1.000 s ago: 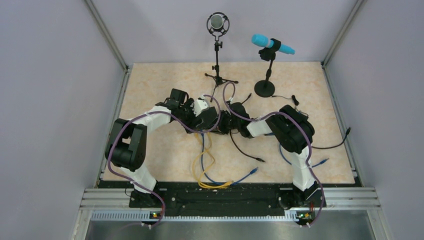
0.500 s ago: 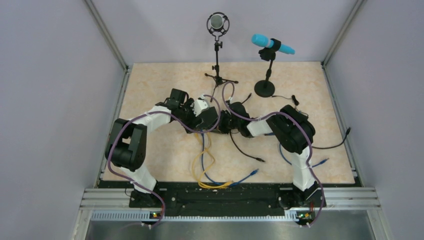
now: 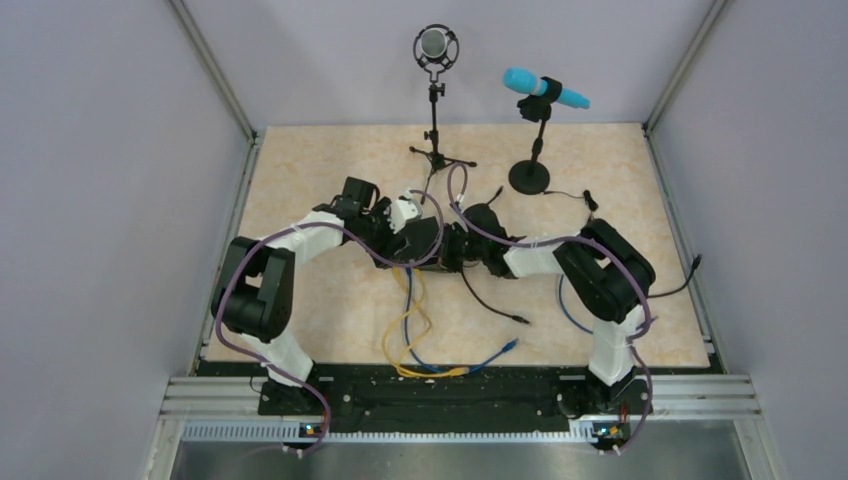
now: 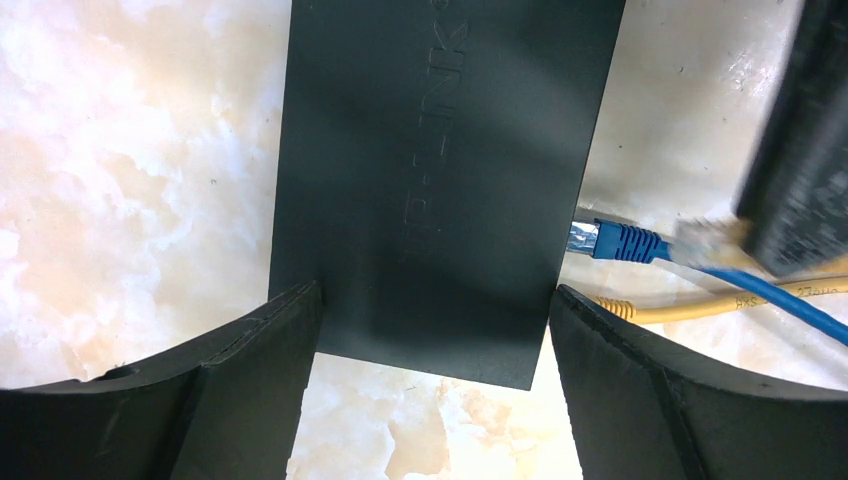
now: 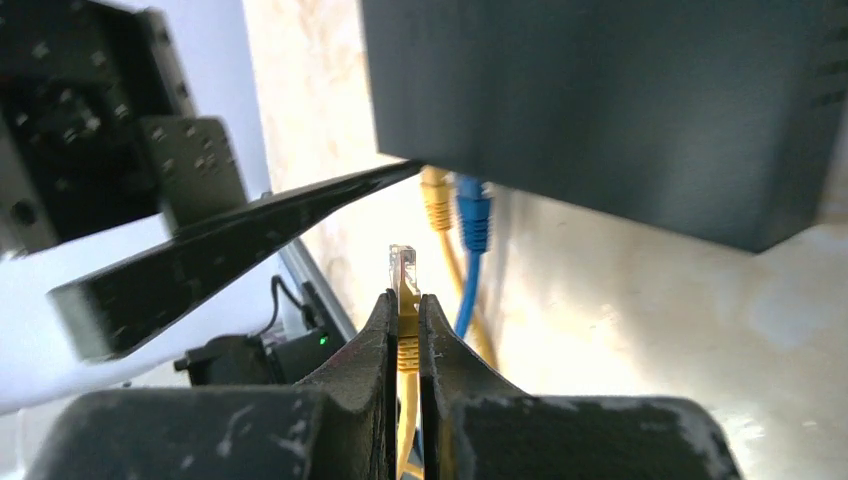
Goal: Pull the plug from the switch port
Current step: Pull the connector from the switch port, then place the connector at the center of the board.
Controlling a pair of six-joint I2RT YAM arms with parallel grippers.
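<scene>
**Right wrist view:** behind the yellow plug (image 5: 403,268), its cable (image 5: 405,430) is mostly hidden between the fingers (image 5: 370,350) of the right gripper (image 5: 403,303). The switch box (image 5: 600,100) runs off the top and right edges.

**Left wrist view:** that gripper is a blur (right margin).

**Top view:** the wrists (image 3: 440,238) hide the box, and its ports are too small to tell.

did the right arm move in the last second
Yes. In the top view the right arm has swung its elbow rightward and toward the near edge, away from the round stand base.
</scene>
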